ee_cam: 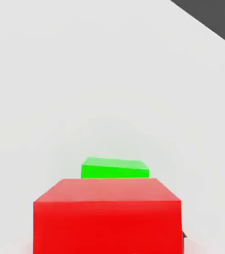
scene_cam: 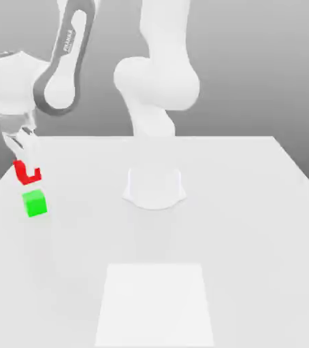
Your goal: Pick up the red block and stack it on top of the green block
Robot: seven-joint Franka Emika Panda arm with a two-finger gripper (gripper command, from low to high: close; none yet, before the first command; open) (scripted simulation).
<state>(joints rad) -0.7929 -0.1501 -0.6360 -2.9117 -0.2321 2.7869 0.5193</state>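
At the exterior view's left, my gripper [scene_cam: 26, 162] is shut on the red block [scene_cam: 28, 174], which hangs in the air off the table. Just below it, and slightly toward the exterior view's right, the green block [scene_cam: 35, 203] rests on the white table [scene_cam: 252, 224]. A small gap separates the two cubes. In the hand view the red block [ee_cam: 107, 216] looms close and the green block [ee_cam: 114, 168] lies on the table beyond it, partly hidden by the red one.
The arm's white base [scene_cam: 154, 187] stands at the table's middle. A paler square patch [scene_cam: 155, 302] marks the table surface near the front edge. The table's left edge runs close to the blocks.
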